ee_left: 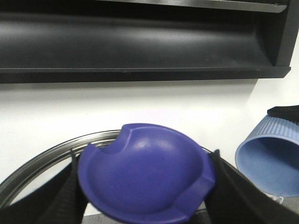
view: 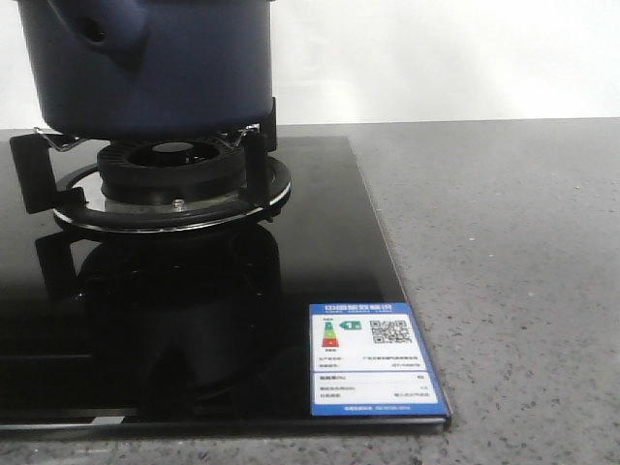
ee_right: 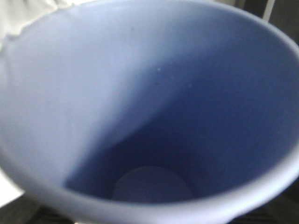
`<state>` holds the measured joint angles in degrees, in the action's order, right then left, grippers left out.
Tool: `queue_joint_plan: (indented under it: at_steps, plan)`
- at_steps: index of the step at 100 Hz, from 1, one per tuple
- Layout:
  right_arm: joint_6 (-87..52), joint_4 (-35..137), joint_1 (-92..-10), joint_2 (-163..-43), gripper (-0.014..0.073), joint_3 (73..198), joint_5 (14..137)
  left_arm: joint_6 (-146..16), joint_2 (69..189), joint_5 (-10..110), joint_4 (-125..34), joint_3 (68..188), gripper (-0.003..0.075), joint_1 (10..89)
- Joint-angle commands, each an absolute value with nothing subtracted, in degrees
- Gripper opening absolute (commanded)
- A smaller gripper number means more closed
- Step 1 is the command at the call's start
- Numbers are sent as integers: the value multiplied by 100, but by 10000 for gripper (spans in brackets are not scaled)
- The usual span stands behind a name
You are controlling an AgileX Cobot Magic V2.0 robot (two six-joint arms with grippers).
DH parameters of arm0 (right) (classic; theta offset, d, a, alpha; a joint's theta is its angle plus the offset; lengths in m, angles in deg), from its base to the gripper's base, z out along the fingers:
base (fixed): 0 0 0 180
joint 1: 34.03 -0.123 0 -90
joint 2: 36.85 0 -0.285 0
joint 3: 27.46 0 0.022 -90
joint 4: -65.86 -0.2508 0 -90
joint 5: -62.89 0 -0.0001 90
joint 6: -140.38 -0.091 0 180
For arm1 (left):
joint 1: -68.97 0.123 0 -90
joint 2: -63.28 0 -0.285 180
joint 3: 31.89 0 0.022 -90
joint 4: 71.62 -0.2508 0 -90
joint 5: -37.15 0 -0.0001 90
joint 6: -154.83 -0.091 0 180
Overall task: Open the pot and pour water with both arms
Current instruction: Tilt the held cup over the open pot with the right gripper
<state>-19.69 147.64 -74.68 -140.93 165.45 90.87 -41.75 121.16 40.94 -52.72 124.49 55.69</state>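
The dark navy pot (view: pixel 155 68) sits on the gas burner (view: pixel 174 170) at the far left, its stubby side knob (view: pixel 95 31) facing me; its top is cut off by the front view. My left gripper (ee_left: pixel 145 186) is shut on the pot lid's blue-purple knob, its top facing the camera, black fingers (ee_left: pixel 229 191) on either side. The pale blue ribbed cup (ee_left: pixel 271 158) hangs tilted beside it, a black part of my right gripper (ee_left: pixel 286 111) on top. In the right wrist view the cup's inside (ee_right: pixel 140 93) fills the picture and hides the fingers.
The black glass hob (view: pixel 194 320) carries a blue energy label (view: pixel 373 358) at its front right corner. Grey speckled countertop (view: pixel 504 271) lies to the right. The lid's steel rim (ee_left: pixel 51 156) curves behind its knob. A dark hood or shelf (ee_left: pixel 140 42) hangs on the white wall.
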Motion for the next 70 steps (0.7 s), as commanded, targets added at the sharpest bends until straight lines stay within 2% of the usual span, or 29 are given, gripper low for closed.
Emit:
queue_joint_plan:
  at_steps: [1,70]
  plan:
    - [-1939,15320,-7467,-13828,315,16782,9008,-4172,12041,3517,-5261,12672,372,5589]
    - [-1959,15575,-7467,-13828,315,16782,8787,-4172,12041,3517,-5261,12672,372,5589]
